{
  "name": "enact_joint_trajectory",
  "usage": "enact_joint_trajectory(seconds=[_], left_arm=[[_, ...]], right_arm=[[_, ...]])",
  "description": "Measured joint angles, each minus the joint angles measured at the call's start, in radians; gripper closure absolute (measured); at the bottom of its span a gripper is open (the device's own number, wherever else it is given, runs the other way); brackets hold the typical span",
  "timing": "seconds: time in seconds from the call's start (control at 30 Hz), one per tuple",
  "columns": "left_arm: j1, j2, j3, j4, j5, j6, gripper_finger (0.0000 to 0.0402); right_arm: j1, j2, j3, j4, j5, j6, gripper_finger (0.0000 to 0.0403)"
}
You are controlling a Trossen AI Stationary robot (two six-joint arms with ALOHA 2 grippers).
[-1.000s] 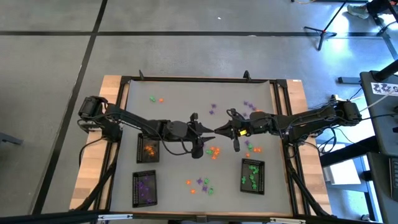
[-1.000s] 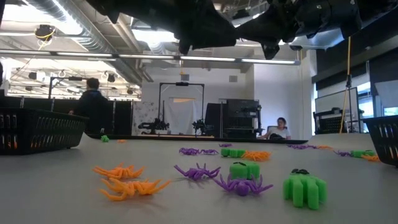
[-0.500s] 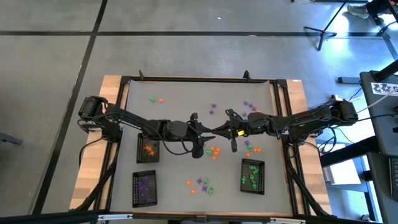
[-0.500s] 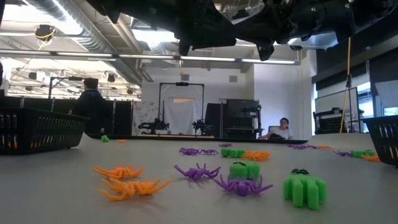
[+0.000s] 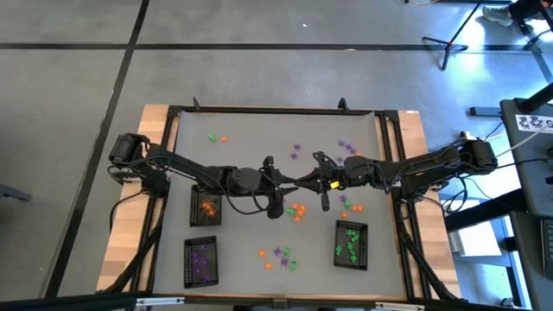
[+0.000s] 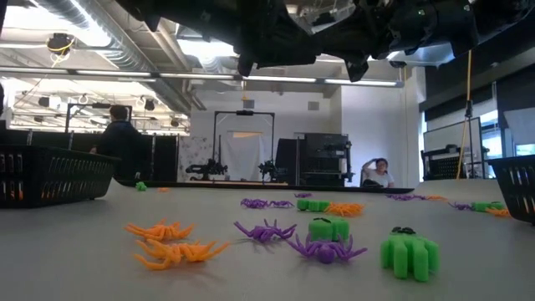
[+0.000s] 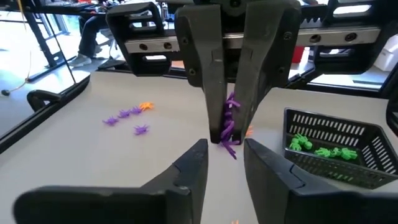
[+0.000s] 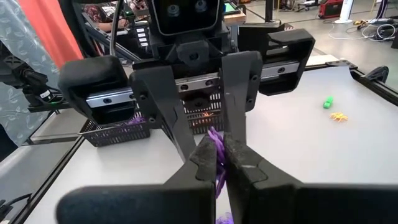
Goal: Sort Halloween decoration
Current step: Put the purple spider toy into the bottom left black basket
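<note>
A: Halloween decoration pieces are lying scattered over the worktop [image 5: 259, 155]; in the high view we are seeing an orange cluster [image 5: 296, 210] just below the middle of the frame and a green and orange pair [image 5: 216, 137] toward the upper left.

B: We are also seeing a purple spider [image 7: 228, 124] up in the air at the centre, pinched by the right gripper [image 7: 230, 140], whose fingers [image 7: 258, 74] are pressing together on it.

A: Agreed. The left gripper [image 8: 202, 134] is facing it tip to tip. In the left wrist view its fingers [image 7: 189, 168] are standing narrowly apart on either side of the spider's dangling legs, and we cannot tell whether they are touching it.

B: In the high view both grippers are meeting at the middle of the frame, left gripper [image 5: 292, 181] coming from the left, right gripper [image 5: 304, 182] from the right.

A: Three black mesh trays are sitting on the worktop: one with orange pieces [image 5: 206, 206] left of centre, one with purple pieces [image 5: 200, 260] at lower left, one with green pieces [image 5: 351, 243] at lower right.

B: In the low view we are looking past orange spiders [image 6: 171, 242], a purple spider [image 6: 326, 247] and a green piece [image 6: 410, 252] in the foreground. Behind, a person [image 6: 124, 150] is standing at left and another [image 6: 378, 173] is sitting at right.
</note>
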Motion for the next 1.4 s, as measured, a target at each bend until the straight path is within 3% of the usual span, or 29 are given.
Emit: enact_joint_trajectory(seconds=[0.33,0.87,1.4], left_arm=[[-0.002,0.0,0.0,-0.025,0.0,0.0,0.0396],[-0.037,0.0,0.0,-0.033,-0.107,-0.018,0.0401],[-0.092,0.0,0.0,-0.104,-0.206,-0.018,0.0401]], right_arm=[[0.0,0.0,0.0,0.0,0.0,0.0,0.0393],[-0.001,0.0,0.0,-0.007,-0.048,0.0,0.039],[0.0,0.001,0.0,-0.006,-0.045,0.022,0.0266]])
